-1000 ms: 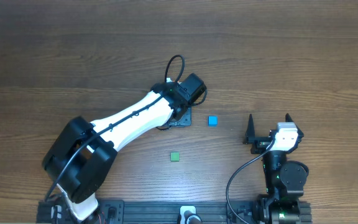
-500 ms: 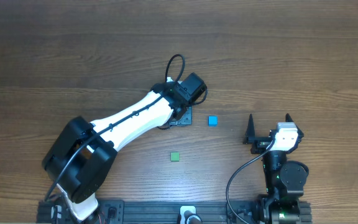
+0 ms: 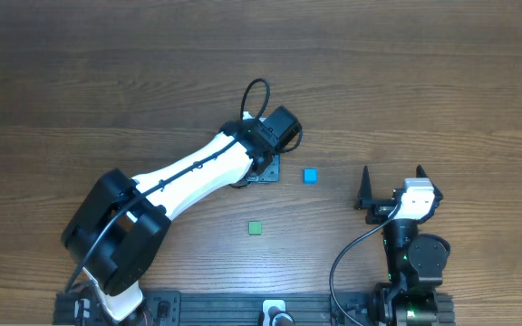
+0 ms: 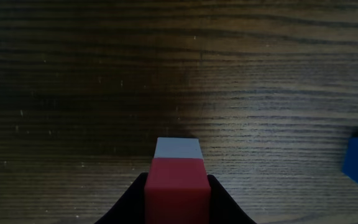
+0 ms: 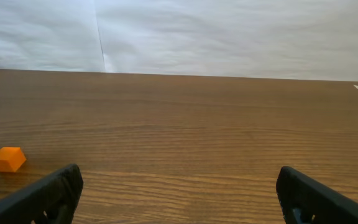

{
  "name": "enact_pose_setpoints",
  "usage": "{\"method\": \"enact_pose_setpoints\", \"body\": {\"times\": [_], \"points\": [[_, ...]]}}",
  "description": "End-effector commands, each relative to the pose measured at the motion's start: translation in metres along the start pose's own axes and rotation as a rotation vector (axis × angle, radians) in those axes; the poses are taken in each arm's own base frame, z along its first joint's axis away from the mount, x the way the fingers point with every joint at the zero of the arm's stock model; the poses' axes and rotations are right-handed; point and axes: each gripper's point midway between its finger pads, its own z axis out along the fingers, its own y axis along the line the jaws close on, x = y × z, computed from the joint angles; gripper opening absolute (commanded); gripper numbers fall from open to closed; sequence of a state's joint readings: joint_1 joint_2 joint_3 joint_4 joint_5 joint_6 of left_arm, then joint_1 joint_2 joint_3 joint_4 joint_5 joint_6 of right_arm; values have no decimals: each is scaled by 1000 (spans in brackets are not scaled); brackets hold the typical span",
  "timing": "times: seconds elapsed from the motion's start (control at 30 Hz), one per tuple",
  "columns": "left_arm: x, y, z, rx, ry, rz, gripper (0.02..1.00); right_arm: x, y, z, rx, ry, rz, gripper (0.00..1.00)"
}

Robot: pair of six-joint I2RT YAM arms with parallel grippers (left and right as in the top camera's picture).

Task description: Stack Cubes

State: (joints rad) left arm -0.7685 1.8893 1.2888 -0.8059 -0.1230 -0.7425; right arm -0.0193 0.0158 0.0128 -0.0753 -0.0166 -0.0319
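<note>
Left fingers (image 4: 137, 200): closed on the red cube (image 4: 176, 193), one finger pressed against each side, near the middle of the top view.
Red cube: low in the left wrist view, directly in line with a white cube (image 4: 178, 148) that shows just past it. I judge the red one is on or just above the white (whether they touch is hidden).
Blue cube (image 3: 310, 176): on the tabletop (image 3: 107, 72), just to the right of the left fingers in the top view and apart from the pair.
Green cube (image 3: 256, 228): lower centre of the top view, between the two arms.
Orange cube (image 5: 8, 158): far lower left of the right wrist view.
Right fingers (image 3: 365, 186): spread wide with nothing between them, lower right of the top view.
Key relation: the left arm is nearer the blue cube, which lies off one side of its fingers rather than ahead of them.
</note>
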Motion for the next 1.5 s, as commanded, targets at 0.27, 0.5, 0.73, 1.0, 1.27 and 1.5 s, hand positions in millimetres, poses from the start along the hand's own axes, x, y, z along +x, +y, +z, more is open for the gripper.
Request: {"method": "enact_pose_setpoints", "body": {"times": [0.27,0.5,0.73,1.0,1.27,1.5], "points": [[-4,1,3,-15,-14,-11,215,2,-3,0,13,0,-3,993],[-2,2,7,-22,-6,-14,244,2,-3,0,13,0,-3,991],[-2,2,7,-23,-7,-17,354,2,-3,0,13,0,-3,991],[-2,1,7,-23,-8,-20,448,2,-3,0,13,0,-3,991],[-33,-3,-11,1,-109,-56,866,2,-3,0,13,0,-3,993],[-109,-9,-40,36,-232,-95,895,2,-3,0,13,0,-3,993]]}}
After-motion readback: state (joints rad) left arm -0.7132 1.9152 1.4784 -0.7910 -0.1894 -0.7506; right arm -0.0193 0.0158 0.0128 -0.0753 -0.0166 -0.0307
